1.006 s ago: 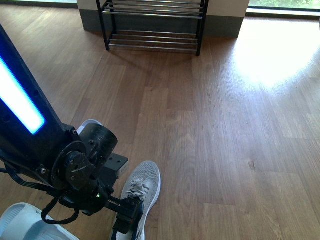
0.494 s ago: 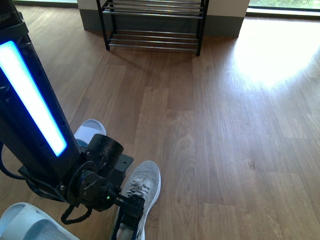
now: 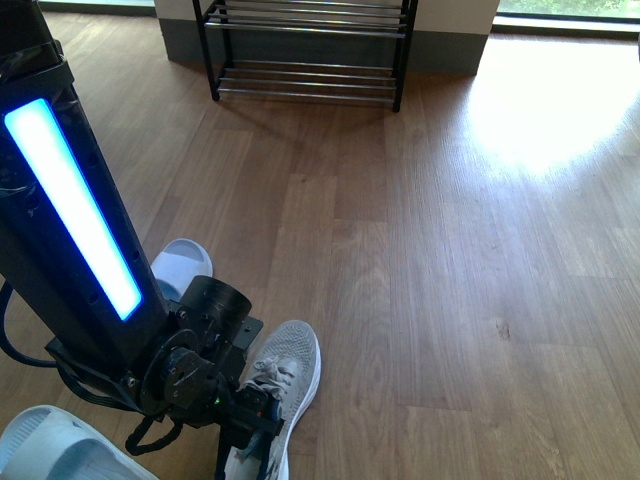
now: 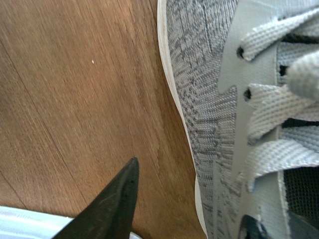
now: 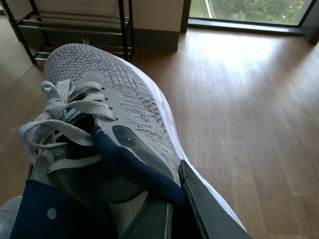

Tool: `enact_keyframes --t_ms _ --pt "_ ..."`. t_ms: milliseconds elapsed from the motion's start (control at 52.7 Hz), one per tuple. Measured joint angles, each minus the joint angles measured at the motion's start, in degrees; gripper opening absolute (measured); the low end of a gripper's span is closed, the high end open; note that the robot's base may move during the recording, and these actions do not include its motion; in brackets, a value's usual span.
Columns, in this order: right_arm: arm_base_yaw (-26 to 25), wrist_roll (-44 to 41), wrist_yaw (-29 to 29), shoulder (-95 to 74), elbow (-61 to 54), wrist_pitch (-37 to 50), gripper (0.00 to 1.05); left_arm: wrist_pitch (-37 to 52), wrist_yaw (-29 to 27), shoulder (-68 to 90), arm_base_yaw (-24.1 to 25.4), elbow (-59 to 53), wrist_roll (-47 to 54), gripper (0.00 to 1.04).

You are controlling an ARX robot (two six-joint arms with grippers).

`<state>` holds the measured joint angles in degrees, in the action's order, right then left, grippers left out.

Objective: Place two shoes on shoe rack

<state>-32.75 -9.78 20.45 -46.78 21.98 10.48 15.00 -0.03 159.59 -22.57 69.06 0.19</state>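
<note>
Two grey knit sneakers are my concern, and each sits at one of my grippers. The floor sneaker (image 3: pixel 288 362) lies on the wooden floor (image 3: pixel 450 280) at the near edge, left of centre, with its toe pointing far and slightly right. My left gripper (image 3: pixel 252 425) hangs over its laced part, near the tongue. In the left wrist view one dark finger (image 4: pixel 112 206) points down at bare wood just beside the sneaker's white sole edge, apart from the knit. The other finger is out of that view, but this gripper is about half open; I cannot tell whether it is moving.

The held sneaker (image 5: pixel 114 94) fills the right wrist view, its toe aimed at the far wall. My right gripper (image 5: pixel 174 211) is clenched on its collar. One finger presses the outer side and the navy lining folds over between the fingers. Loose grey laces trail off to one side. A smooth grey patch marks the side and a navy tab at the heel shows one pale dot. I can read no lettering on either.

The shoe rack (image 3: pixel 300 93) stands against the far wall, left of centre, well apart from both sneakers. What looks like a white slipper (image 3: pixel 182 262) lies just right of my left arm, and a second white shape (image 3: pixel 45 445) lies at the near left corner.
</note>
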Motion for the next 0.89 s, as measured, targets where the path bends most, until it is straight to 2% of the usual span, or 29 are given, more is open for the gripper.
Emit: enact_keyframes --t_ms 114,323,494,627,893 --pt "0.0 0.0 0.0 0.0 0.0 0.0 0.01 -2.6 -1.0 0.2 0.0 0.6 0.0 0.26" --pt "0.0 0.0 0.0 0.0 0.0 0.0 0.01 -2.7 -1.7 0.2 0.2 0.6 -0.5 0.01" --pt "0.0 0.0 0.0 0.0 0.0 0.0 0.01 -3.5 -3.0 -6.7 1.8 -5.1 -5.9 0.02" --pt "0.0 0.0 0.0 0.0 0.0 0.0 0.01 -5.4 -2.3 -21.6 4.2 -13.2 -10.7 0.02" --pt "0.0 0.0 0.1 0.0 0.0 0.0 0.01 -8.4 -2.4 -51.6 5.6 -25.0 -11.6 0.02"
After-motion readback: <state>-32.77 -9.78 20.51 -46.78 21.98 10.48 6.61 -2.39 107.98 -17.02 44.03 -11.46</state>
